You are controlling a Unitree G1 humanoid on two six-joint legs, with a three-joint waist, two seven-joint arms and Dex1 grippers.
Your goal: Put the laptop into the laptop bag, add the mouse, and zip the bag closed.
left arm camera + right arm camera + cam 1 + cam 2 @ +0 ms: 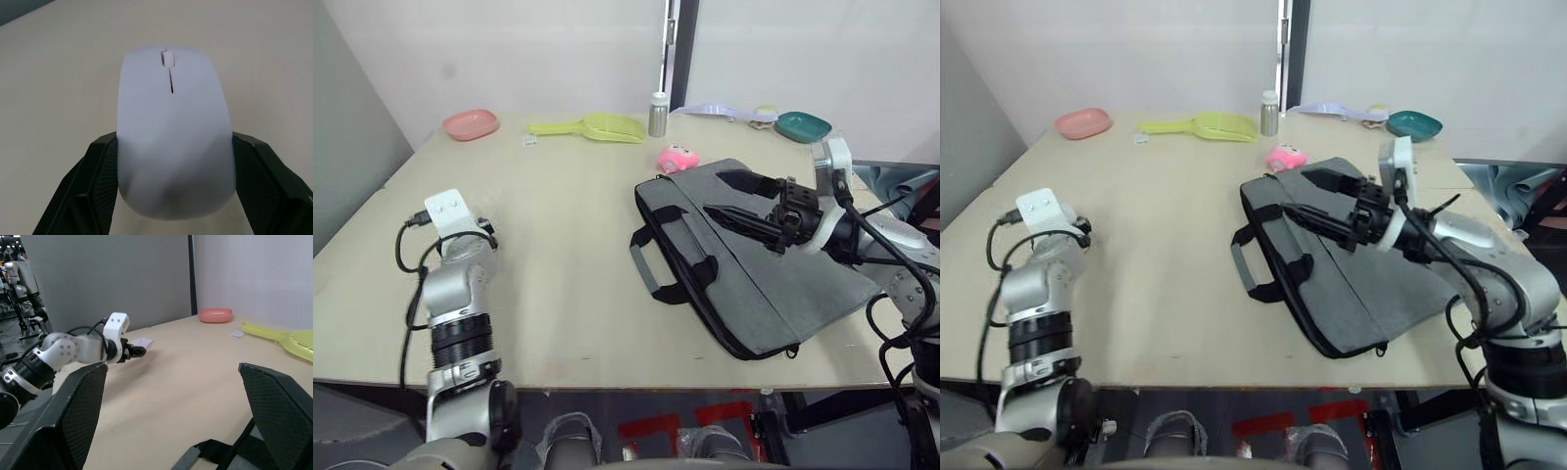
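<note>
**Mouse gripped at left; right gripper spread over bag**

I see my left gripper (pixel 171 196) pinching the small white oval mouse (pixel 173 137) above the bare tan table (pixel 558 245), well apart from the flat grey fabric laptop bag (pixel 773 294). My right gripper (pixel 734 201) hangs over the bag, fingers spread wide apart.

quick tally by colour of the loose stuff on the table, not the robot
pink: 2, dish, plush toy
yellow-green: 1, scoop
silver: 1, bottle
teal: 1, bowl
grey: 1, bag
lilac: 1, long flat piece
white: 1, mouse, gripped in the left hand
total: 8
</note>
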